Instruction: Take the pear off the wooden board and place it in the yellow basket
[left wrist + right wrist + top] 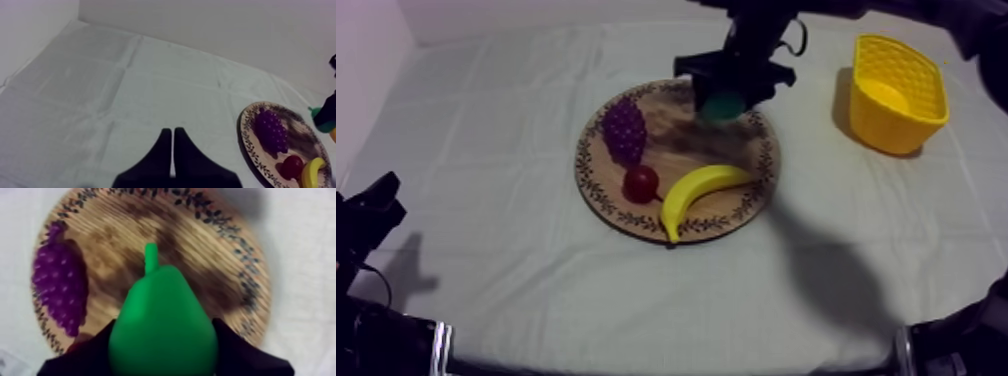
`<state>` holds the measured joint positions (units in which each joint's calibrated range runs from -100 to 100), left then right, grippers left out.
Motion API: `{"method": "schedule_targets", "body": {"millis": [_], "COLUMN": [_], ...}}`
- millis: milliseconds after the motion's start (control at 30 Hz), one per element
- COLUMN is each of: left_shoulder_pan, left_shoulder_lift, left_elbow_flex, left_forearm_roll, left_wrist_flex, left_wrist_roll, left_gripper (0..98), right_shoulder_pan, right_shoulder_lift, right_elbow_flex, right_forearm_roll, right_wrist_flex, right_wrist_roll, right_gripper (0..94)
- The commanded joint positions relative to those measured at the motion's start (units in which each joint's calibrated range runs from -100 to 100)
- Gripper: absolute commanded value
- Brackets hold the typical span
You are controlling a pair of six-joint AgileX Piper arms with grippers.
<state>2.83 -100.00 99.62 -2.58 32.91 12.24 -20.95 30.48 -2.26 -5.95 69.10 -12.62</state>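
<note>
My right pincer (pixel 728 97) pinches the green toy pear (pixel 162 323) by its broad body, over the upper right part of the round wooden board with a patterned rim (pixel 598 195) in the middle of the top view. The yellow basket (pixel 886 125) stands at the upper right, well apart. My left pincer (pixel 173 134), fingers pressed together, sits at the lower left. On the board lie a purple bunch of grapes (pixel 624 128), a small red fruit (pixel 641 183) and a yellow banana (pixel 701 190).
</note>
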Motion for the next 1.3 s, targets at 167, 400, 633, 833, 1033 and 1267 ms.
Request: {"method": "schedule_targets", "body": {"millis": [167,400,633,833,1033,1267], "left_shoulder_pan": [0.0,0.0,0.0,0.0,0.0,0.0], "left_shoulder_lift": [0.0,0.0,0.0,0.0,0.0,0.0], "left_elbow_flex": [0.0,0.0,0.0,0.0,0.0,0.0], "left_forearm_roll": [0.02,0.02,0.02,0.02,0.02,0.02], "left_wrist_flex": [0.0,0.0,0.0,0.0,0.0,0.0], "left_wrist_roll": [0.0,0.0,0.0,0.0,0.0,0.0], "left_gripper": [0.1,0.1,0.1,0.1,0.1,0.1], "right_shoulder_pan": [4.8,13.0,20.4,23.6,26.2,28.3], "right_shoulder_lift": [-18.3,-26.1,-27.0,-24.4,-20.9,-21.4], "right_elbow_flex": [2.2,3.9,10.5,17.1,20.0,21.2], "right_forearm_roll": [1.9,3.6,5.2,6.9,7.4,5.6], "right_wrist_flex": [2.0,2.3,-2.3,-7.1,-9.9,-10.1], "right_wrist_roll": [-0.2,0.4,1.8,1.5,1.8,4.4], "right_gripper": [35.5,36.1,35.8,36.6,42.6,72.5]}}
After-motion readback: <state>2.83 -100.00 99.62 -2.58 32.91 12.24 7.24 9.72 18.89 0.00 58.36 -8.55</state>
